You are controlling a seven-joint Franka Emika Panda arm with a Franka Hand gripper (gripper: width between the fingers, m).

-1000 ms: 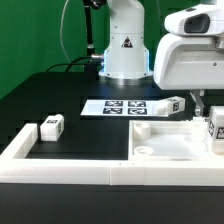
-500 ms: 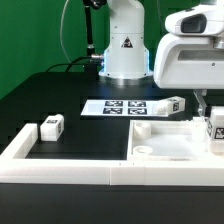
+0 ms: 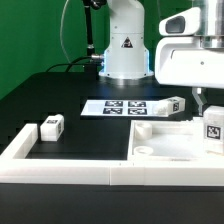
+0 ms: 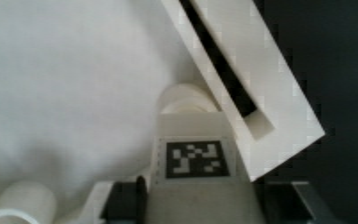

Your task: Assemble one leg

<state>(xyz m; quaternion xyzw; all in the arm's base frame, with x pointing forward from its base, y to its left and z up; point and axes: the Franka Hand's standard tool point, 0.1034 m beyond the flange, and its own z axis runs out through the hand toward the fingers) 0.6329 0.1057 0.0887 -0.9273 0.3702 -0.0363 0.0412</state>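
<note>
My gripper is at the exterior view's right, shut on a leg, a chunky white block with a black-and-white tag. It holds the leg upright over the right edge of the large flat white panel. In the wrist view the leg sits between my two dark fingers, gripper, with its rounded end pointing at the panel by the raised edge. I cannot tell whether the leg touches the panel.
A second leg lies at the exterior view's left inside the white frame wall. A third leg lies by the marker board. The robot base stands behind.
The gripper with the leg has turned, staying in about the same place. The other parts have not moved.
</note>
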